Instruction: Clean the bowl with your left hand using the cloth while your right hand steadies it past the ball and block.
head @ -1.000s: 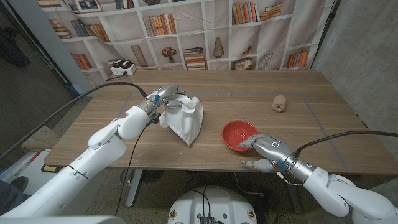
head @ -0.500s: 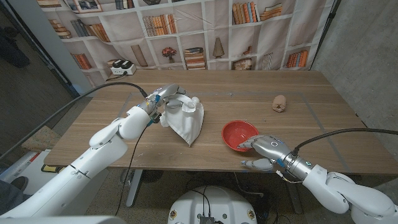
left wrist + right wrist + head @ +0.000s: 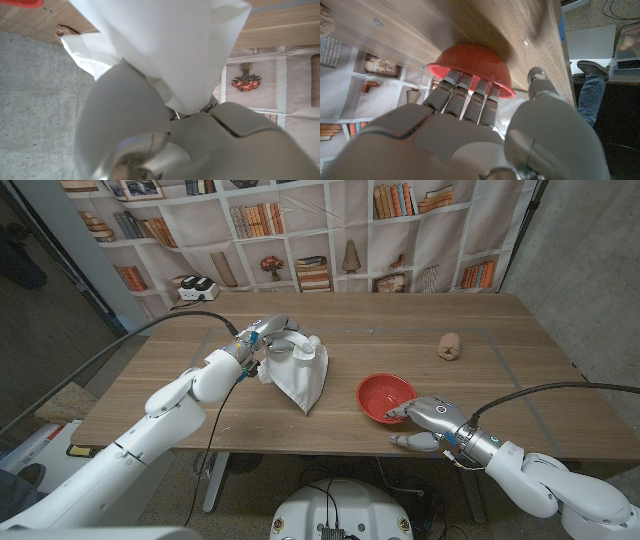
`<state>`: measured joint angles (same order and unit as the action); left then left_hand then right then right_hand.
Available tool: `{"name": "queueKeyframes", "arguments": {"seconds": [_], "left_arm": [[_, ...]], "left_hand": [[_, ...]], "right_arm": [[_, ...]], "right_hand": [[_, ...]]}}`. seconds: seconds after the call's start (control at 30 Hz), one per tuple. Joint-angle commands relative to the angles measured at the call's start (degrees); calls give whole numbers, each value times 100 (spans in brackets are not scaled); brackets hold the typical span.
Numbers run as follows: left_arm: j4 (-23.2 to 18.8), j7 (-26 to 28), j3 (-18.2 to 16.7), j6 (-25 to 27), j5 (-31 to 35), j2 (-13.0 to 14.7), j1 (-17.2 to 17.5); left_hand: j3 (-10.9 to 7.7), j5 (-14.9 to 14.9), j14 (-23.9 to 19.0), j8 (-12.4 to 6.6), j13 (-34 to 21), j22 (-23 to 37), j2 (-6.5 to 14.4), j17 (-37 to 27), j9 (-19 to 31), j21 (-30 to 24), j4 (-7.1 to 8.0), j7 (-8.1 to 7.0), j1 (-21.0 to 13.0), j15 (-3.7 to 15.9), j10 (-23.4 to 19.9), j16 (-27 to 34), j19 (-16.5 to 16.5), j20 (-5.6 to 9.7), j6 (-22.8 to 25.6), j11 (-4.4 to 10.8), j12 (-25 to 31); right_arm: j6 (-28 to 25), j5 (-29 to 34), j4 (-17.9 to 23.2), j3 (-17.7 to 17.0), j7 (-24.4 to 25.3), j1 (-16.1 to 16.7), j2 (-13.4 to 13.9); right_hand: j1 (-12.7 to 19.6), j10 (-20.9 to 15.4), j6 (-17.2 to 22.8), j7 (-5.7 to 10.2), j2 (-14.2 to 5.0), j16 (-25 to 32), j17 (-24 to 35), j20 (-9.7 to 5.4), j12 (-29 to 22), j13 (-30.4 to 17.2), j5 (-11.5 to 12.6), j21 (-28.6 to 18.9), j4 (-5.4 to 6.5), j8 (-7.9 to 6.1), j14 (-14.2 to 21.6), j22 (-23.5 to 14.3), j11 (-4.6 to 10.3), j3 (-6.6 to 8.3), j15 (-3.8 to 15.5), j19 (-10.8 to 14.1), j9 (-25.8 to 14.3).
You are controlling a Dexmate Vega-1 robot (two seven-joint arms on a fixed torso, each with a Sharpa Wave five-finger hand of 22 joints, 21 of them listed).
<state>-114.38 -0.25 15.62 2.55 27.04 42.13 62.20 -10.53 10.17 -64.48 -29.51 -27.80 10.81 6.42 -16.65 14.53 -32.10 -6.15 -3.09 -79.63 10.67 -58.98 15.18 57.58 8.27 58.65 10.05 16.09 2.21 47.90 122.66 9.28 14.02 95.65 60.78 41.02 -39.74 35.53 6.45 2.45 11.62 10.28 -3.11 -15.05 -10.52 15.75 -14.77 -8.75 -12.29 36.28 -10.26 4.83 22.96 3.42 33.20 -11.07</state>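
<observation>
My left hand (image 3: pixel 272 340) is raised over the table's left middle and grips a white cloth (image 3: pixel 301 377) by its top, so the cloth hangs down to the wood. In the left wrist view the cloth (image 3: pixel 165 45) drapes out of my left hand (image 3: pixel 150 135). A red bowl (image 3: pixel 386 397) sits upright near the front edge. My right hand (image 3: pixel 428 418) reaches it from the near right, fingers apart and touching the near rim. The right wrist view shows its fingers (image 3: pixel 470 100) laid on the bowl (image 3: pixel 470 62), the thumb off it.
A brown rounded lump (image 3: pixel 450 347) lies on the table's (image 3: pixel 400 330) right side, behind the bowl. A white and black device (image 3: pixel 195 288) stands at the far left corner. A person's jeans leg (image 3: pixel 592 100) shows beyond the table edge.
My right forearm has shifted slightly while the hand stays at the bowl's rim. My left hand and the cloth have not moved.
</observation>
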Motion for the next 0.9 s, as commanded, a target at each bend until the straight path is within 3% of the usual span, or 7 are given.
{"name": "queueKeyframes", "arguments": {"seconds": [0.03, 0.23, 0.33, 0.47, 0.53, 0.67, 0.9], "left_arm": [[58, 23, 74, 3, -18, 13, -100], [84, 23, 122, 13, -27, 16, -150], [89, 42, 133, 21, -29, 18, -156], [80, 56, 140, 48, -29, 25, -155], [83, 68, 141, 57, -34, 26, -149], [106, 103, 152, 52, -45, 19, -155], [159, 111, 216, -46, -23, 42, -306]], "left_hand": [[-29, 25, -114, -44, -5, 11, -4, -33, -5, -41, 29, -30, 30, 238, -54, -19, -26, 0, 30, 46, -37], [-33, 25, -93, -53, 4, 11, -7, -35, -5, -51, 29, -31, 32, 242, -58, -32, -45, 0, 26, 49, -64], [-37, 26, -84, -55, 2, 10, -7, -38, -10, -59, 28, -33, 32, 242, -61, -38, -50, 1, 23, 58, -76], [-42, 26, -85, -67, 0, 10, -6, -43, -10, -70, 28, -39, 33, 243, -71, -39, -58, 1, 31, 62, -90], [-43, 26, -95, -66, -5, 9, -5, -45, -16, -75, 28, -37, 33, 247, -76, -36, -57, 3, 29, 64, -92], [-45, 26, -94, -66, -5, 8, -10, -48, -19, -82, 27, -34, 34, 248, -79, -38, -63, 4, 20, 67, -103], [-49, 26, -33, -76, -24, 7, -20, -50, -20, -81, 22, -41, 32, 240, -73, -68, -119, -4, 13, 56, -123]], "right_arm": [[-111, -104, -120, 127, 10, -92, -86], [-182, 56, -184, 273, 141, -167, -153], [-176, 114, -228, 341, 220, -231, -187], [-140, 107, -213, 348, 229, -263, -143], [-127, 78, -182, 332, 195, -267, -108], [-67, 36, -145, 320, 131, -310, -32], [14, -18, -156, 410, -16, -489, 10]], "right_hand": [[191, -255, 228, 2, -64, 49, 13, -460, -73, -36, -27, -28, -29, -81, 198, -25, 49, 145, 747, 112, -35], [461, -753, 678, 98, -152, 90, 8, -578, -181, -31, -84, -73, -59, -177, 615, -40, 172, 311, 885, 405, -31], [715, -1005, 962, 192, -276, 111, 16, -675, -215, -22, -130, -133, -85, -220, 880, -54, 317, 453, 928, 640, -27], [984, -1318, 1278, 209, -464, 152, 40, -752, -251, -12, -221, -204, -74, -252, 1217, -73, 316, 588, 976, 890, -19], [998, -1344, 1299, 211, -503, 163, 45, -767, -246, -10, -240, -214, -53, -244, 1276, -76, 336, 600, 969, 923, -18], [1018, -1426, 1367, 219, -857, 136, 59, -782, -210, -6, -349, -221, 76, -206, 1353, -106, 301, 687, 980, 936, -27], [1121, -1600, 1730, 250, -1195, 124, 81, -831, -191, -5, -511, -244, 97, -265, 1459, -143, 318, 777, 1011, 951, -34]]}}
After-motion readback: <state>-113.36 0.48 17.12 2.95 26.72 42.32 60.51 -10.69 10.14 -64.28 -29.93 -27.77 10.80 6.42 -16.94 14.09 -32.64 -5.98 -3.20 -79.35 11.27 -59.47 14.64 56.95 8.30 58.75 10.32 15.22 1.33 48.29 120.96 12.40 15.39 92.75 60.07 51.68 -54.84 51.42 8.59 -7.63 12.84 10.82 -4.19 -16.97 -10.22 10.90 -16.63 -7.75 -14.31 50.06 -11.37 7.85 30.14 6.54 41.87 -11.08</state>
